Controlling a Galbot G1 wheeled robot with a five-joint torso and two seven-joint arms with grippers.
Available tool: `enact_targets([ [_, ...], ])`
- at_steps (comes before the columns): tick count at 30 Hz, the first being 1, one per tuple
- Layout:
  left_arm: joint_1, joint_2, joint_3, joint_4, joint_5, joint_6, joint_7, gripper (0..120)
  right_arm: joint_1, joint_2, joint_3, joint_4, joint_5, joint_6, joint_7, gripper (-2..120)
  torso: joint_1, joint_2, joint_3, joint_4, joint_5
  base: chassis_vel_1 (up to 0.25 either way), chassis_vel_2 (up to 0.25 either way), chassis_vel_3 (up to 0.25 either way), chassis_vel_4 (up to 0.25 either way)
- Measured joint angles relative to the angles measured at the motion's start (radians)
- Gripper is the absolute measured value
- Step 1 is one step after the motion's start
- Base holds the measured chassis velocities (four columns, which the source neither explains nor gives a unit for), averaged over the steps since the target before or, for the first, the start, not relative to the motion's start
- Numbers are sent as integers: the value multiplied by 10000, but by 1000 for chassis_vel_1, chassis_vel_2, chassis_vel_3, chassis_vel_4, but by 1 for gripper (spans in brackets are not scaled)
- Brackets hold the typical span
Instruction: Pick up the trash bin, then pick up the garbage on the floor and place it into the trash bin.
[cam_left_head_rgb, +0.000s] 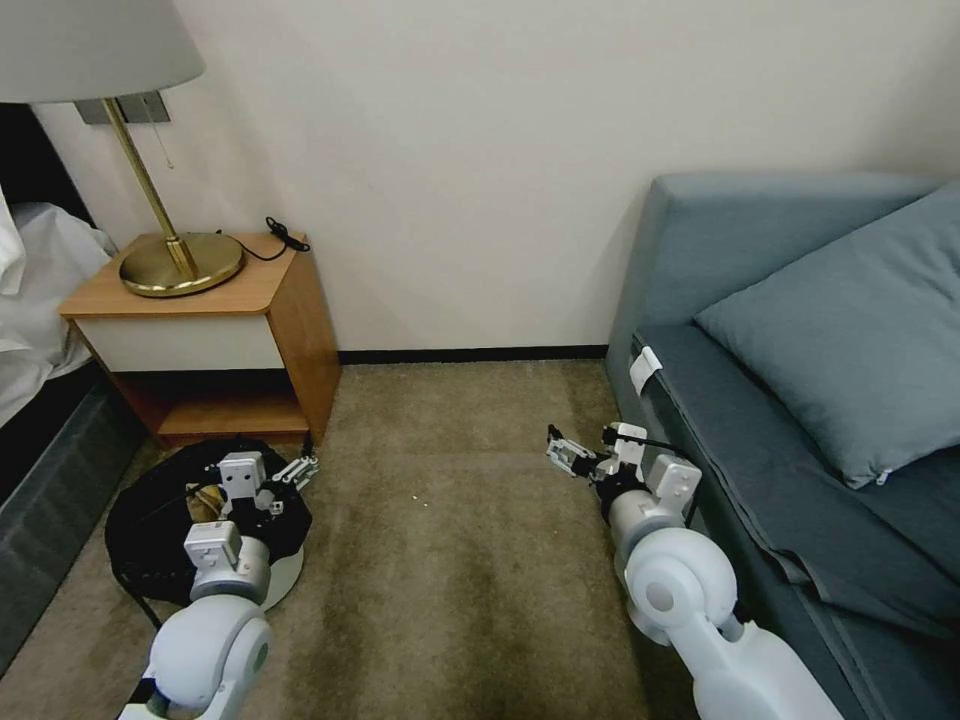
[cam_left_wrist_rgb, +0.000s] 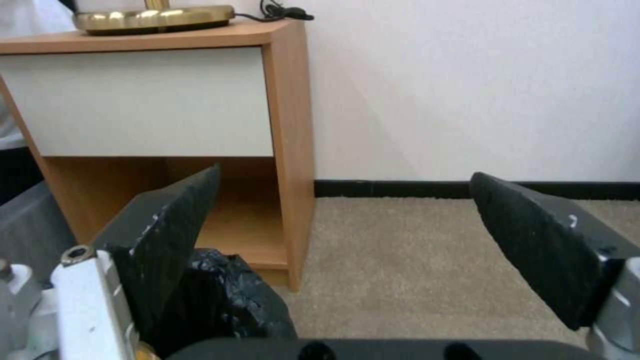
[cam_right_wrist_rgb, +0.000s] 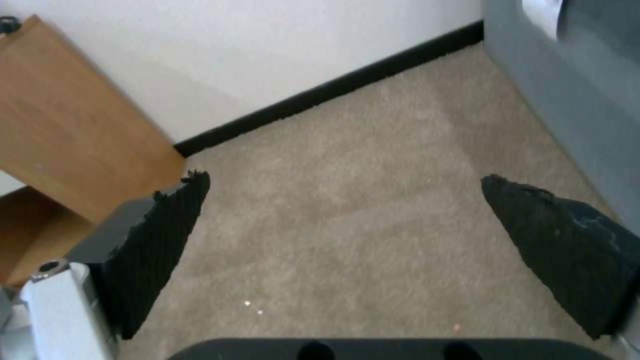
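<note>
Left gripper (cam_left_head_rgb: 297, 470) wide, empty, over trash bin (cam_left_head_rgb: 150, 520) beside nightstand (cam_left_head_rgb: 290, 330) (nearer arm); right gripper (cam_left_head_rgb: 565, 455) wide too.

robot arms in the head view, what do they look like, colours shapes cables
Both arms are built of rounded, glossy light-grey segments with boxy white wrist blocks. The left gripper and right gripper are silver-and-black metal with black, ridged, wedge-shaped jaws. Thin black cables run along the right wrist.
</note>
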Motion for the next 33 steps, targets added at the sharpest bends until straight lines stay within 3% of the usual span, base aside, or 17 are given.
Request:
enact_targets([
  [9,202,-41,53,-92,64,-10,76,100,-654,629,13,212,-75,95,-243,100,0,0,0,0,-1,0,0,0,0],
  [33,233,-39,25,-97,49,-38,113,100,-654,642,-26,213,-129,108,-265,100,0,0,0,0,-1,0,0,0,0],
])
